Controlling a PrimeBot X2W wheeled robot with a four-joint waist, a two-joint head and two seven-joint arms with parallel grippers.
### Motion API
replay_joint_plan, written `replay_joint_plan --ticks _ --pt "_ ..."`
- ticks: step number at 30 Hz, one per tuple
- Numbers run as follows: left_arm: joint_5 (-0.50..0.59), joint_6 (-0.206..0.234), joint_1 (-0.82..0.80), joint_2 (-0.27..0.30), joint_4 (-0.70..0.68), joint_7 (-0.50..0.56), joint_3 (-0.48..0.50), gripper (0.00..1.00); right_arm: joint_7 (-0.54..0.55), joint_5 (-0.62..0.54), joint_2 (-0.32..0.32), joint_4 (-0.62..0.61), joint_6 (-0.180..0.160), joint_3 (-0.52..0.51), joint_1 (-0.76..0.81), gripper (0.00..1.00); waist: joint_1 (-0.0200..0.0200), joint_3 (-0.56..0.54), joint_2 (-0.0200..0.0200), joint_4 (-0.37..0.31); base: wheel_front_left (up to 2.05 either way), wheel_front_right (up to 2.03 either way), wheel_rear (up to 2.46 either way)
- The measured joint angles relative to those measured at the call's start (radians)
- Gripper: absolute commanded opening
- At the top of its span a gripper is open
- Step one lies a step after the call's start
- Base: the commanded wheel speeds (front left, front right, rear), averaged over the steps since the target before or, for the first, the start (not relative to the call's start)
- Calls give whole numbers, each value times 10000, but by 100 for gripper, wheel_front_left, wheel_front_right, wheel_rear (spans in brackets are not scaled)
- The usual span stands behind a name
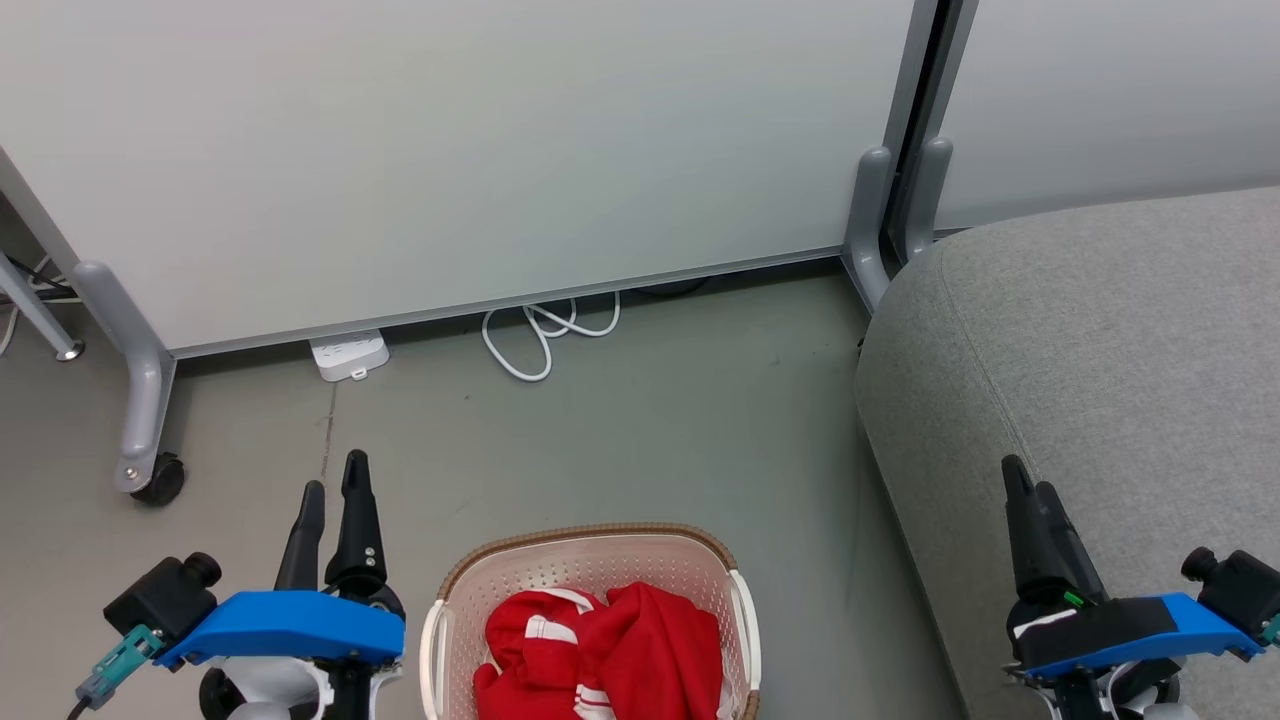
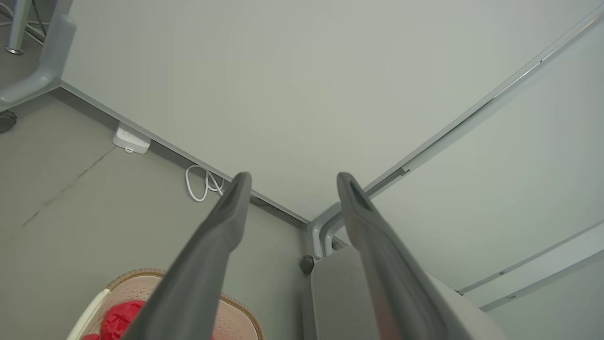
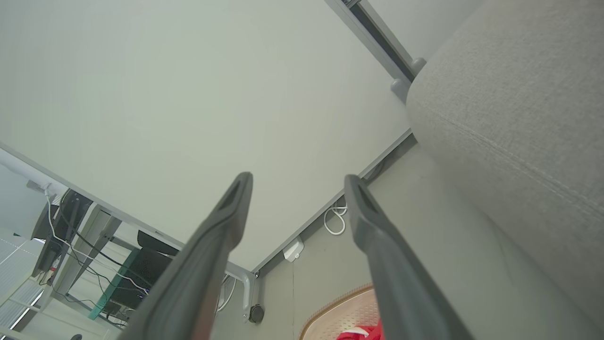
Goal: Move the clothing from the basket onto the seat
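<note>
Red clothing (image 1: 610, 650) with white stripes lies bunched in the cream basket (image 1: 590, 548) with a brown woven rim, on the floor at the bottom middle of the head view. The large light grey seat (image 1: 1110, 330) fills the right side. My left gripper (image 1: 335, 480) stands open to the left of the basket, fingers pointing up, nothing between them. My right gripper (image 1: 1030, 485) hovers over the seat's front edge; in its wrist view the right gripper (image 3: 297, 182) is open and empty. The left wrist view shows the open left gripper (image 2: 292, 182), the basket (image 2: 137, 276), the clothing (image 2: 120, 316) and the seat (image 2: 339, 293).
White partition panels (image 1: 450, 150) on grey wheeled feet (image 1: 145, 400) stand behind the floor. A white power strip (image 1: 348, 355) and a coiled white cable (image 1: 545, 335) lie at the panel's base. A strip of bare grey floor (image 1: 800, 450) separates basket and seat.
</note>
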Motion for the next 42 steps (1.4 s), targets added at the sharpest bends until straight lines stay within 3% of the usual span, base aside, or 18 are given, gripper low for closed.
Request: replay_joint_plan --ticks 21,42 --pt "3058 82 -95 27 276 -627 -587 100 -629 -2911 -15 138 2 240 -25 100 0 -19 0 20 0 0 0" --pt "5292 27 -140 63 591 -1122 -980 100 -1149 -5068 -31 364 4 449 -129 100 0 1 0 48 0 0 0"
